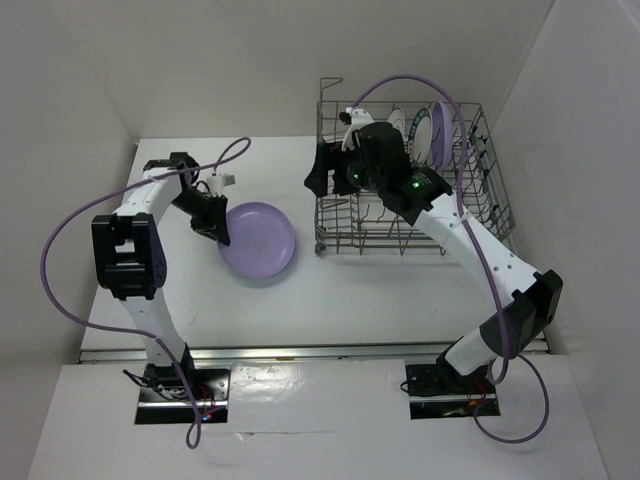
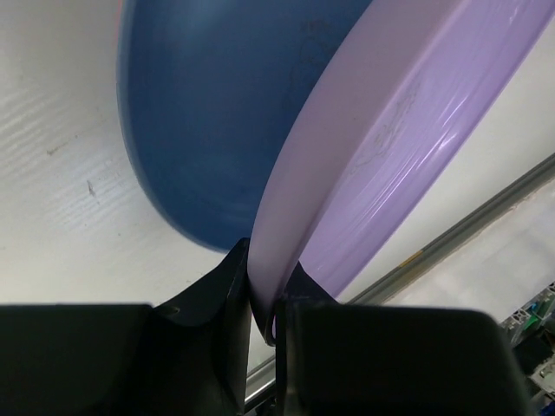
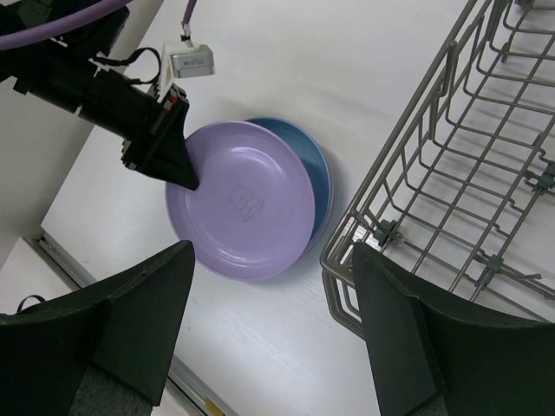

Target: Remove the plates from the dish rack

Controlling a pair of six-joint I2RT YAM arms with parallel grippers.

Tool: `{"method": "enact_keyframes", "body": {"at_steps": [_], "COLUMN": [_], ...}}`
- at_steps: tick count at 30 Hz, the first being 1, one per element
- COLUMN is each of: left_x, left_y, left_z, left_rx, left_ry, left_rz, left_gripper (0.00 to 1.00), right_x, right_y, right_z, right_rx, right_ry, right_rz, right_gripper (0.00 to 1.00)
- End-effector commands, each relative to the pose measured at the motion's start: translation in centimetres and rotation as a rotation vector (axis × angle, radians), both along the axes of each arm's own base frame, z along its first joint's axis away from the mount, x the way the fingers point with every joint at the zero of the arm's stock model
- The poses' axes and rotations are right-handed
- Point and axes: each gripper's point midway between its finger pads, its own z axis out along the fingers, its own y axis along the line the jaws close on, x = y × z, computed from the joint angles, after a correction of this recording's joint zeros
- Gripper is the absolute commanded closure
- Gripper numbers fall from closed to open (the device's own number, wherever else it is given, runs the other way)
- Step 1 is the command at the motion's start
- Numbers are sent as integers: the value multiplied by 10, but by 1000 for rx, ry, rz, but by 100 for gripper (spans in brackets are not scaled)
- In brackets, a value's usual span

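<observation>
- Left gripper pinches lilac plate by its rim; lower it flat onto blue plate, then release.
- Right gripper, spread and empty, hangs beside rack.

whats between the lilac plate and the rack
In the right wrist view, the blue plate peeks out from under the lilac plate, then only bare table up to the rack.

White table, white walls on three sides.
Along the near edge, a thin metal strip; just in front of it, a glossy white ledge catching the light.
</observation>
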Motion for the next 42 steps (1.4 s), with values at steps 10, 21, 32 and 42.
{"method": "enact_keyframes", "body": {"at_steps": [10,21,32,42], "left_x": [33,30,36,38], "left_y": [8,11,21,11], "left_z": [-11,4,25,21], "left_rx": [132,254,493,455], "left_ry": [-18,-74,-174,-190], "left_rz": [47,30,-12,-34], "left_gripper": [80,28,15,15], "right_x": [-8,-11,-15,12], "right_y": [-11,-13,-16,-60], "right_z": [19,21,34,54], "right_rx": [4,-2,7,-65], "right_ry": [-42,-48,-76,-109], "right_rz": [-1,3,6,-194], "right_gripper": [19,19,19,15]}}
